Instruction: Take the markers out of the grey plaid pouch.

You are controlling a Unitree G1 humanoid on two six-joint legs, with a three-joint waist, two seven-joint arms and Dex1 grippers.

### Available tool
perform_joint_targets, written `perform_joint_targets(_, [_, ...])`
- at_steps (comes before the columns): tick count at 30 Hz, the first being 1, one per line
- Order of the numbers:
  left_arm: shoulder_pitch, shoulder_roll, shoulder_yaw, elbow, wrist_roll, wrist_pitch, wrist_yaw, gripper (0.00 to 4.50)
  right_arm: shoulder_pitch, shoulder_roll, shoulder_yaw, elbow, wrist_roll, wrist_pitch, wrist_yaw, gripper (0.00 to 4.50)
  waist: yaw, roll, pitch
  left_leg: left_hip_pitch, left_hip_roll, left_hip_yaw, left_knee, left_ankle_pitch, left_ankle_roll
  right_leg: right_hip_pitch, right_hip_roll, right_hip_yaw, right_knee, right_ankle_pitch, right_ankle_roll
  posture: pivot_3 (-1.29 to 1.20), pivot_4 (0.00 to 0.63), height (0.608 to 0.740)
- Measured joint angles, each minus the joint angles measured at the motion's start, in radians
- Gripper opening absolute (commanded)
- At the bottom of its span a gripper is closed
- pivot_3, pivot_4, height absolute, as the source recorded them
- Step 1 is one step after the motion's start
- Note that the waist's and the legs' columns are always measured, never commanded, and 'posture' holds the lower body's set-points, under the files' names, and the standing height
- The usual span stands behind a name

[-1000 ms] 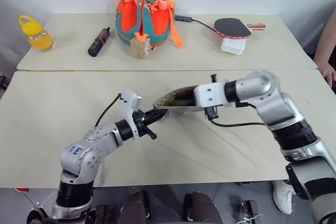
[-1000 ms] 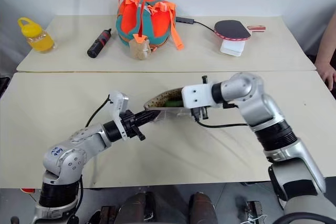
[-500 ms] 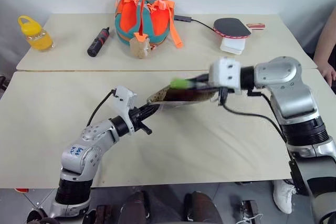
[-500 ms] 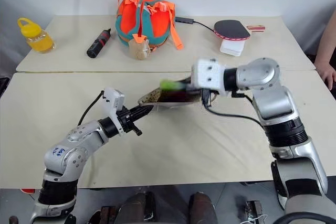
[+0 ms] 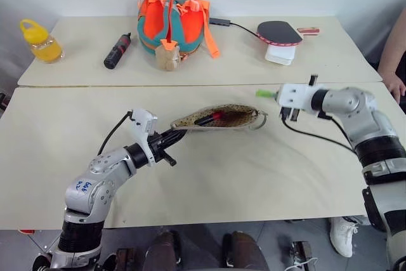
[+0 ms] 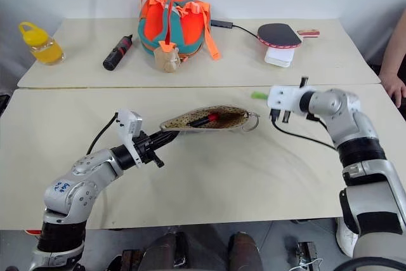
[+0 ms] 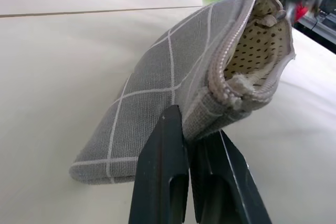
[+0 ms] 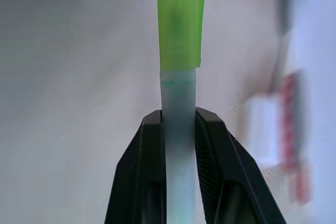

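Two pale tabletops (image 5: 57, 157) meet edge to edge beneath our arms. Our left gripper (image 7: 189, 145) has its fingers pressed together on one end of the grey plaid pouch (image 7: 173, 87), which reaches away from them with its mouth open. A red-ended marker (image 6: 204, 119) lies inside, just past that grip. Our right gripper (image 8: 178, 124) pinches the light green marker (image 8: 178, 35), its cap jutting beyond the fingertips, well apart from the pouch.

Bright, even light; soft shadows; wrist-view backgrounds blurred.
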Motion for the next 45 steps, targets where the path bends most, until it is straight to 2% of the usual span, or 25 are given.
perform_joint_targets(2, [0.001,0.002,0.003,0.0,-0.004,0.004,-0.007,0.0,0.0,0.0,0.014,0.038,-0.022,-0.027,-0.021,0.39,-0.004,0.0,0.0,0.0,0.0,0.0,0.0,0.0,0.0,0.0,0.0,0.0,0.001,0.0,0.0,0.0,0.15,0.74])
perform_joint_targets(9, [0.001,0.004,0.003,0.0,-0.006,0.008,-0.017,0.0,0.001,0.022,-0.018,0.047,0.041,-0.012,0.027,2.73,-0.008,0.0,0.0,0.0,0.0,-0.001,0.0,0.0,0.0,0.001,0.0,0.0,0.001,0.0,0.0,0.0,0.15,0.74])
perform_joint_targets(16, [0.0,0.004,0.003,0.0,-0.007,0.008,-0.023,0.0,0.037,-0.012,-0.093,-0.222,0.247,0.177,0.3,2.73,-0.005,0.002,0.001,0.0,0.0,-0.001,0.001,0.0,0.0,0.001,0.0,0.0,0.001,0.0,0.0,0.0,0.15,0.74])
perform_joint_targets(21, [-0.001,-0.001,0.004,0.001,-0.009,0.011,-0.023,0.0,-0.046,0.018,-0.191,-0.429,0.41,0.322,0.349,2.73,-0.007,0.002,0.001,0.0,0.0,-0.001,0.0,0.0,0.0,0.001,0.0,0.0,0.001,0.0,0.0,0.0,0.15,0.74])
perform_joint_targets(25, [-0.013,-0.014,0.003,0.004,-0.014,0.026,-0.02,0.0,-0.033,0.1,-0.205,-0.634,0.563,0.485,0.394,1.43,0.004,0.002,0.001,0.0,0.0,-0.002,0.0,0.0,0.0,0.001,0.0,-0.001,0.001,0.0,0.0,0.0,0.15,0.74])
perform_joint_targets(29, [-0.019,-0.032,0.019,0.004,-0.044,0.06,0.002,0.0,0.049,0.097,-0.126,-0.794,0.594,0.582,0.454,0.03,0.017,0.002,0.001,0.0,-0.001,-0.002,0.001,-0.001,0.001,0.001,-0.001,-0.001,0.0,0.0,0.0,0.0,0.15,0.74])
perform_joint_targets(35, [-0.05,-0.06,0.033,-0.01,-0.131,0.163,0.041,0.0,0.067,0.095,-0.038,-0.794,0.488,0.506,0.455,0.03,0.012,0.001,0.001,-0.001,-0.001,-0.002,0.002,-0.001,0.001,0.001,-0.001,-0.001,0.0,0.0,0.001,0.0,0.15,0.74])
perform_joint_targets(40, [-0.056,-0.05,0.026,-0.038,-0.199,0.261,0.046,0.0,0.061,0.096,0.029,-0.686,0.345,0.371,0.42,0.03,0.008,0.001,0.001,-0.001,-0.001,-0.002,0.002,0.0,0.0,0.001,0.0,-0.001,0.001,0.0,0.001,0.0,0.15,0.74])
perform_joint_targets(43, [-0.059,-0.026,0.022,-0.054,-0.237,0.308,0.042,0.0,0.053,0.093,0.032,-0.649,0.322,0.341,0.433,0.03,0.009,0.002,0.001,-0.001,-0.001,-0.002,0.001,0.0,0.0,0.001,0.0,0.0,0.0,0.0,0.001,0.0,0.15,0.74])
perform_joint_targets(45, [-0.072,-0.019,0.024,-0.067,-0.281,0.351,0.043,0.0,0.049,0.063,0.032,-0.669,0.34,0.379,0.491,0.03,0.01,0.002,0.001,-0.001,-0.001,-0.002,0.001,0.0,0.0,0.001,0.0,0.0,0.0,0.0,0.001,0.0,0.15,0.74])
